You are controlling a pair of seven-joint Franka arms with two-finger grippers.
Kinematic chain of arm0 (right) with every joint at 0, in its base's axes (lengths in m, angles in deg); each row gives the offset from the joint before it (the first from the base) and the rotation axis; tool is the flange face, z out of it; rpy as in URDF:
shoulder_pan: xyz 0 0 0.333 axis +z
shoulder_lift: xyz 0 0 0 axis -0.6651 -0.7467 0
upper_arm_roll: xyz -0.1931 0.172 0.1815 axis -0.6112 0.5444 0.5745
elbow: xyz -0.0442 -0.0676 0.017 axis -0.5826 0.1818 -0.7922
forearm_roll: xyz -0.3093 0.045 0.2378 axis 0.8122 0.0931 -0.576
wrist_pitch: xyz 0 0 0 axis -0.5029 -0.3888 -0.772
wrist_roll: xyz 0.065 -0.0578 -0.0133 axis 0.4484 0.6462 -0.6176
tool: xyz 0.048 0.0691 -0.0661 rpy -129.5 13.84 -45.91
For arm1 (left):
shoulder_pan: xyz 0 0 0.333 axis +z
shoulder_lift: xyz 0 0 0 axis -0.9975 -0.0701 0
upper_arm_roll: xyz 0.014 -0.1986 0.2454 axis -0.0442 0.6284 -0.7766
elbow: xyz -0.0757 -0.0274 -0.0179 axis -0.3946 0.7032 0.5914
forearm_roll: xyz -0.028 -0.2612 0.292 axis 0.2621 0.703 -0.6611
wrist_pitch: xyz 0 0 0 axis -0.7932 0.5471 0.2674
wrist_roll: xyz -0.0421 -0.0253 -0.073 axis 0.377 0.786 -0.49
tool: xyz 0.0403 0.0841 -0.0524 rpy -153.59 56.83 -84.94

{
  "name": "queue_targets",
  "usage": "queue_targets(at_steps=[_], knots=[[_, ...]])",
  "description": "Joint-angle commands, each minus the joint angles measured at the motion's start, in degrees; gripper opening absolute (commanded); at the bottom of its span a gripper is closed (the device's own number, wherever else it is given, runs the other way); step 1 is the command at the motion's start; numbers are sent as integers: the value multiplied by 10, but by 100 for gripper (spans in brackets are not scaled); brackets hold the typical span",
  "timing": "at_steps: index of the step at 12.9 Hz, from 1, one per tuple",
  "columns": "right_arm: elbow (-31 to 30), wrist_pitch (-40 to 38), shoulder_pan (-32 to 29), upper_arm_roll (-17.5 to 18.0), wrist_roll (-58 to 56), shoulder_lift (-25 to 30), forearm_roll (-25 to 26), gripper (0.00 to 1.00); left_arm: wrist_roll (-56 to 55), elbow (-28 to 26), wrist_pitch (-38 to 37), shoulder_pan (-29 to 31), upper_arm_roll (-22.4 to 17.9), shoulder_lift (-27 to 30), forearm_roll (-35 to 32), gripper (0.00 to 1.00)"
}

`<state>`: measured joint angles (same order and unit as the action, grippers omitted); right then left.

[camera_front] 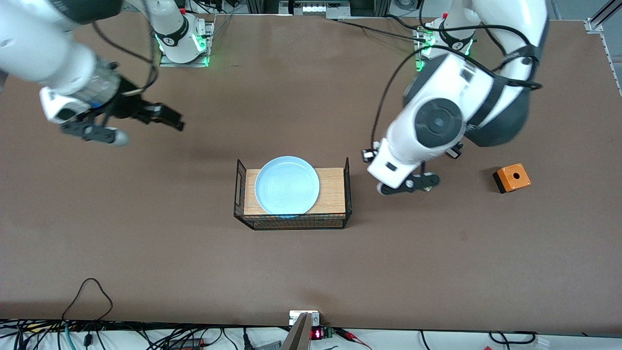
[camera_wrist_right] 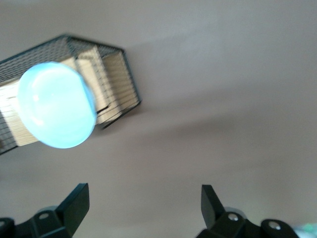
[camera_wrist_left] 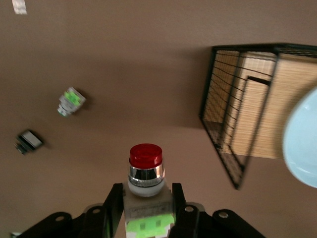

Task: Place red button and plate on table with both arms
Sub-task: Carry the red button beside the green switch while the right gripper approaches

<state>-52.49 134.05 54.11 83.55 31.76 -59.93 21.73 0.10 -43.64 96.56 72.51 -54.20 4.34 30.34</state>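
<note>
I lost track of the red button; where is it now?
The red button is clamped in the left end effector, above the table between the wire rack and the orange box.

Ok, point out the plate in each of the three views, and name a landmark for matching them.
Front view: the plate lies on the wood-topped wire rack at mid-table.
Left wrist view: only the plate's edge shows at the picture's border, beside the rack.
Right wrist view: the plate shows whole on the rack.
Shared landmark: the black wire rack.
</note>
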Motion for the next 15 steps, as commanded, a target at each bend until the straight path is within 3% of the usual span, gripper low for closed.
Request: queue_targets(at_steps=[1,5,8,10,15], knots=[[8,41,37,33,142,-15,3,100,177,-51,9,66,8,16,-39,25],[8,112,107,32,279,-55,9,100,273,-135,74,124,8,22,-88,25],[8,142,146,32,327,-95,53,100,317,-265,208,180,10,50,-113,25],[7,179,157,32,366,-121,56,100,359,-350,304,211,9,68,-113,25],[-5,230,134,22,384,-159,55,100,430,-422,420,263,9,54,-113,25]])
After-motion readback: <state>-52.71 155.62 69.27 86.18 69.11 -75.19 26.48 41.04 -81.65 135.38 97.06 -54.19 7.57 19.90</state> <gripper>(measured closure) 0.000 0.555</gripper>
